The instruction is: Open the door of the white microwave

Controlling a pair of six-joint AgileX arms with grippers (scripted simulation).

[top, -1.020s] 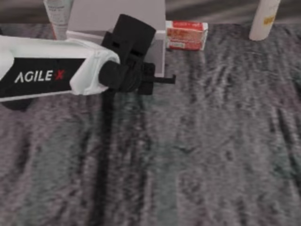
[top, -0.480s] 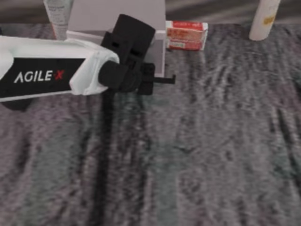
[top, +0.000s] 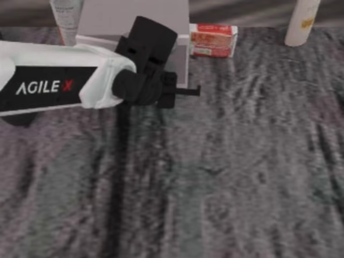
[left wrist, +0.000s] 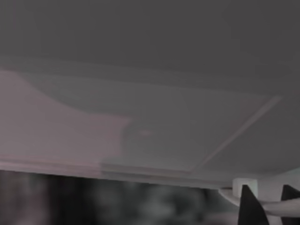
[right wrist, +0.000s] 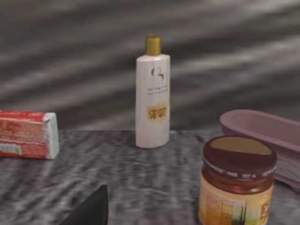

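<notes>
— So, from the top view, where does the white microwave (top: 134, 19) sit?

— At the table's (top: 242, 177) far edge, toward its left corner. My left gripper (top: 185, 90) is right at the front of it, by the door's right end, with one thin dark finger poking out to the right. The arm covers most of the door, so from above I cannot tell how wide the jaws stand or whether they have anything.

— What shares that edge?

— A red-and-white carton (top: 213, 40) just beside the microwave's right side, a white bottle (top: 301, 21) near the far right corner, and a grey-white tube (top: 67, 19) at the microwave's left. The table wears a mottled grey cloth, bare toward the near edge.

— And the left wrist view?

— The door (left wrist: 140, 122) fills it, white frame around a greyish window. Two dark fingertips (left wrist: 251, 206) straddle a pale, rounded handle piece (left wrist: 246, 187) below the door's lower edge; contact I cannot tell. I judge the door stiff, light and hinged, smooth enough to slip, so that handle is the place to take hold, and the box may slide if pulled hard.

— Right wrist view?

— The right gripper (right wrist: 89, 211) shows only a dark finger edge, parked. It looks at the bottle, the carton, a lidded jar (right wrist: 239, 187) and a mauve tray (right wrist: 267, 136).
</notes>
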